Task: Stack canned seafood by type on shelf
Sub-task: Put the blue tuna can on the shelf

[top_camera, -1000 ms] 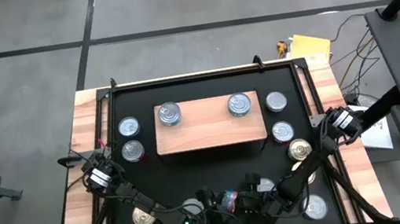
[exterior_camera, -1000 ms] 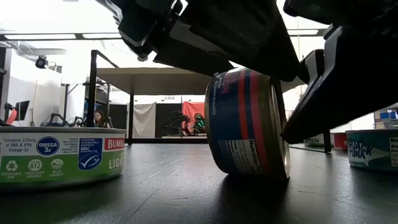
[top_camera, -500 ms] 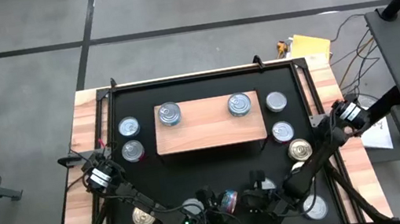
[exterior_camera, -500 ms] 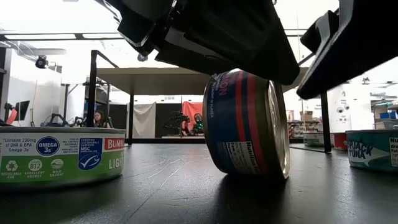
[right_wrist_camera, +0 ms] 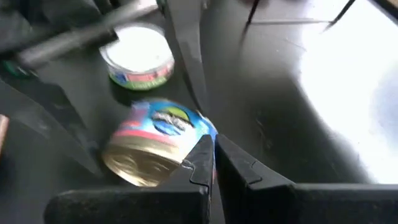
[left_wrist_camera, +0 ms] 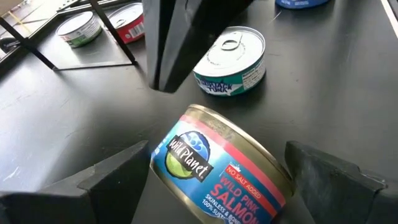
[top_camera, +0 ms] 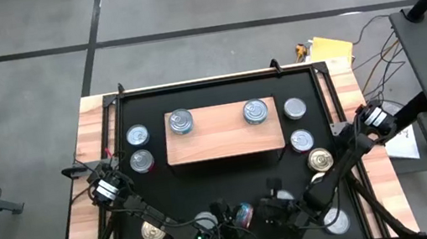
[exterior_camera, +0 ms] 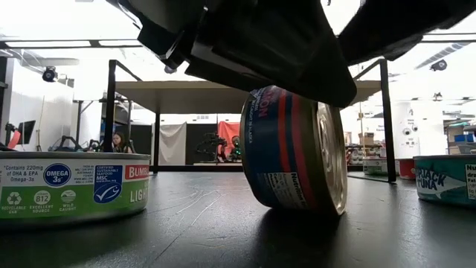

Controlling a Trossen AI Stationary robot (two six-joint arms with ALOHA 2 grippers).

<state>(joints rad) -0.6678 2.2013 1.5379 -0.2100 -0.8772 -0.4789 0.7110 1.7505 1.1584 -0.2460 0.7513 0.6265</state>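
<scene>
Left gripper (left_wrist_camera: pixel 211 180) fingers spread around the tipped salmon can (left_wrist_camera: pixel 221 168) — right gripper (right_wrist_camera: pixel 213 163) fingers pressed together beside it.

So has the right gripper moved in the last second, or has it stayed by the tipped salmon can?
Yes. In the low view the right gripper, shut, has lifted up and away from the salmon can, which remains on its edge on the black mat.

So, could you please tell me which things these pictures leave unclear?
- High view: the tilted salmon can is mostly covered by the arms; the labels of the two cans on the shelf are too small to read.
- Low view: the left arm hides the can's top.
- Right wrist view: blurred labels; the right gripper covers the can's edge.
</scene>
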